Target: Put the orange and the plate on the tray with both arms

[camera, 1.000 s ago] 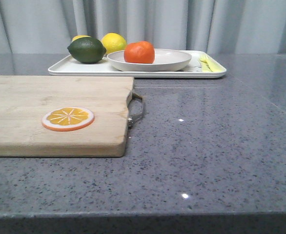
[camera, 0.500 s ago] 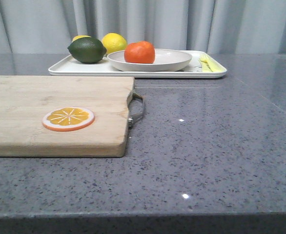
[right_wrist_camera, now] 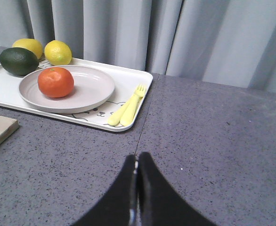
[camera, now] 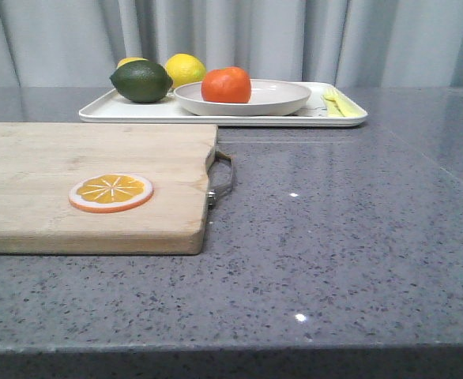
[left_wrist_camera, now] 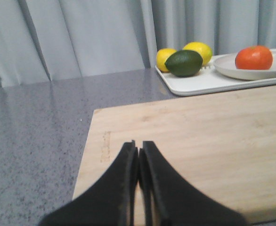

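Almost nothing differs across the front views. The tray (camera: 137, 113), with the plate (camera: 279, 99) and the orange (camera: 226, 85) on it, sits a hair further right in the picture, as does the cutting board (camera: 58, 181).

No readable text, label, brand, number or sign shows in any view.

Left gripper (left_wrist_camera: 139, 155), right gripper (right_wrist_camera: 137, 165); both closed, empty

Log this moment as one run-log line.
orange: on plate | plate: on tray | left gripper: shut, empty | right gripper: shut, empty
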Controlling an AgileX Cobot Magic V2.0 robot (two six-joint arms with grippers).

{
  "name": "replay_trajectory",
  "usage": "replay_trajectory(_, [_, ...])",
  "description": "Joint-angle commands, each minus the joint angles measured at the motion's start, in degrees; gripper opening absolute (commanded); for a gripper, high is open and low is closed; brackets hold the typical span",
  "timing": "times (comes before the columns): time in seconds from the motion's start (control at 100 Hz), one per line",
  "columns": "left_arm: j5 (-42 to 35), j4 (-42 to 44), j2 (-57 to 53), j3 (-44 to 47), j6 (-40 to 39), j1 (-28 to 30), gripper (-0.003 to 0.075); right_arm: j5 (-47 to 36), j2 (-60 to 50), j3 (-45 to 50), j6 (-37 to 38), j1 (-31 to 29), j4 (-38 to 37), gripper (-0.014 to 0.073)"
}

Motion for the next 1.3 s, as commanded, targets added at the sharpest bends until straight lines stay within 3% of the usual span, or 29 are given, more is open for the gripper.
replay_trajectory(0.0, [-4.84,0.58,-1.94,0.5,-0.99,0.13,-0.002,-4.43,-0.11,-1.5,-0.5,-0.13,-0.5,-0.0101])
replay_trajectory(1.29, [-2.87,2.42,-1.94,0.5,-2.17,0.13,-0.002,-4.64,-0.11,-1.5,-0.5,-0.04,-0.5,-0.0101])
